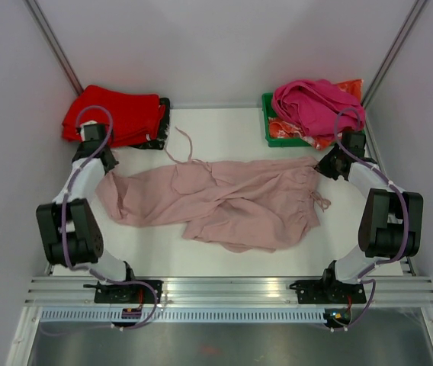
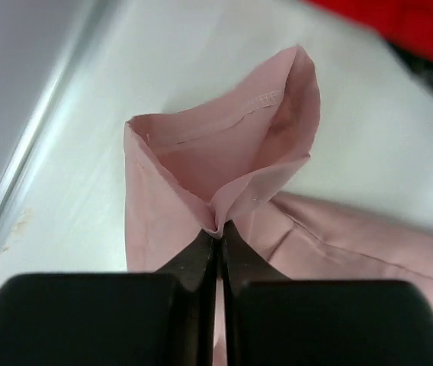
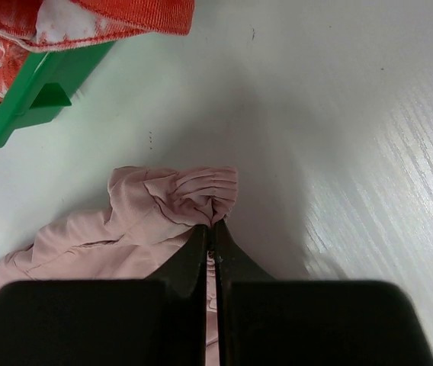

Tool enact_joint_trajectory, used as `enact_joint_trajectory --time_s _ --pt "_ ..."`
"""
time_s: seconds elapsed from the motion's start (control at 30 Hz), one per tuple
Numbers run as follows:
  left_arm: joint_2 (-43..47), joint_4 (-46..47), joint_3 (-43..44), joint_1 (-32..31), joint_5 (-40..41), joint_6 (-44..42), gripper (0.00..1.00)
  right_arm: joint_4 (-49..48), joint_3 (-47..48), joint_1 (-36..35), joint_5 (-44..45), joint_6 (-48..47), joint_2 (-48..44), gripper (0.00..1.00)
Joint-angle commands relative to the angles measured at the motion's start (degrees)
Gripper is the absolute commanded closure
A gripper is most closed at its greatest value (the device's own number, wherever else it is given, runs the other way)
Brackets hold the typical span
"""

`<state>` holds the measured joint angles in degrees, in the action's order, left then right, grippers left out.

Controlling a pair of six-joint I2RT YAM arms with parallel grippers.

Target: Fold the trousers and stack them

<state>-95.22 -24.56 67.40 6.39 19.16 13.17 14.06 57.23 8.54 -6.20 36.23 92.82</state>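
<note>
Trousers (image 1: 224,202) pinched at both ends
Left claw (image 2: 218,231) clamps a leg hem, right claw (image 3: 212,226) the waistband, probably to stretch them flat.

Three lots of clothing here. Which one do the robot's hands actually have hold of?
The pale dusty-pink trousers spread mid-table: the left hand and right hand each pinch an end. The red folded garments and magenta heap lie untouched.

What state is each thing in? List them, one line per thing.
trousers: unfolded, lying crumpled, both ends pinched.
left gripper: shut on a leg hem.
right gripper: shut on the gathered waist end.
red garments: folded, stacked far left.
green bin: heaped full.
magenta garment: bunched on top of it.
</note>
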Motion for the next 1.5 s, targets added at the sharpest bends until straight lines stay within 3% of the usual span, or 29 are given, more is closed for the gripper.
enact_joint_trajectory --time_s 0.0,0.17,0.3,0.4,0.47,0.6,0.67,0.73,0.77,0.8,0.93,1.1,1.27,1.47 --pt "14.3 5.5 -5.9 6.3 -0.4 10.3 0.98 -3.3 0.0 0.4 0.8 1.7 -0.4 1.00" --pt "29.4 18.2 -22.2 18.9 -12.2 16.9 0.98 -3.2 1.3 0.9 1.1 1.8 0.3 1.00" --pt "33.9 27.9 -29.0 24.1 -23.9 18.8 0.98 -4.2 1.3 2.3 1.5 2.5 -0.5 1.00" --pt "32.0 20.8 -26.7 25.3 -17.0 22.4 0.98 -5.0 1.6 3.6 0.7 3.1 -0.9 1.00" --pt "31.2 20.8 -27.8 26.8 -18.9 23.6 0.96 -5.5 1.8 4.0 0.0 3.1 -1.1 1.00" --pt "29.4 20.3 -28.1 27.4 -22.9 21.9 0.81 -5.1 3.1 4.9 -0.4 2.0 -1.4 1.00" --pt "29.6 19.6 -26.2 27.2 -25.2 19.5 0.74 -3.8 4.3 5.0 0.1 0.3 -1.3 1.00" --pt "30.3 15.5 -23.7 25.2 -22.1 15.1 0.50 -2.6 5.4 5.1 1.8 -0.6 -1.1 1.00" --pt "30.7 13.4 -20.0 24.5 -20.2 14.1 0.33 -1.7 5.7 5.2 2.3 -1.3 -1.4 1.00" --pt "30.7 11.1 -17.8 23.6 -18.1 12.9 0.27 -1.3 6.0 5.3 2.9 -1.4 -1.5 1.00" --pt "29.2 4.3 -7.1 17.3 -13.7 8.5 0.24 -0.4 6.0 7.9 3.4 -1.1 -3.3 1.00" --pt "23.8 4.0 -4.7 5.7 -15.5 3.6 0.23 -0.6 5.7 10.6 1.9 0.0 -4.4 1.00" --pt "15.0 2.8 -5.3 2.7 -17.1 9.1 0.24 -0.1 4.8 11.7 2.4 0.1 -5.9 1.00" --pt "2.0 1.7 -2.0 2.7 -9.2 8.7 0.23 0.5 4.2 11.9 1.7 -0.9 -6.6 1.00"
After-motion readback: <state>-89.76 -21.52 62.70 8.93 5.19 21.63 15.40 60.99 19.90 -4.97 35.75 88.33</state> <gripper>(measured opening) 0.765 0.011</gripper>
